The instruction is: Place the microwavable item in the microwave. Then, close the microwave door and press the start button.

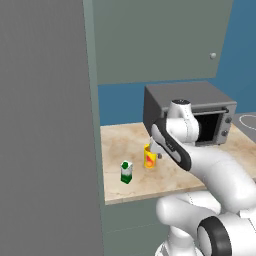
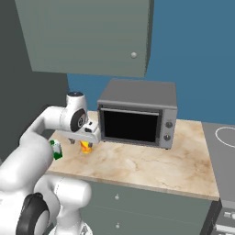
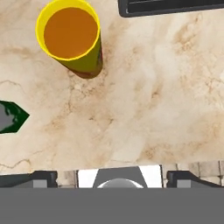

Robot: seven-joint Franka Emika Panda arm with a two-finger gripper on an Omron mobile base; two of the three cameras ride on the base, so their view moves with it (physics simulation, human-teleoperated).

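Note:
The small yellow cup (image 1: 149, 159) with a red-orange mark stands upright on the marble counter (image 1: 125, 140), in front of the microwave's left corner. In the hand view the yellow cup (image 3: 70, 35) is seen from above, at the upper left, with an orange inside. My gripper (image 1: 156, 150) hangs just above and slightly beside the cup (image 2: 86, 147), pointing down. The gripper (image 2: 84, 141) is open, and its fingertips (image 3: 43, 177) stand wide apart with nothing between them. The grey microwave and its door are in view.
A green-and-white carton (image 1: 126, 172) stands left of the cup, near the counter's front edge. The grey countertop microwave sits behind, door shut. A tall grey cabinet (image 1: 45, 125) walls the left; a cooktop (image 2: 225, 137) lies right.

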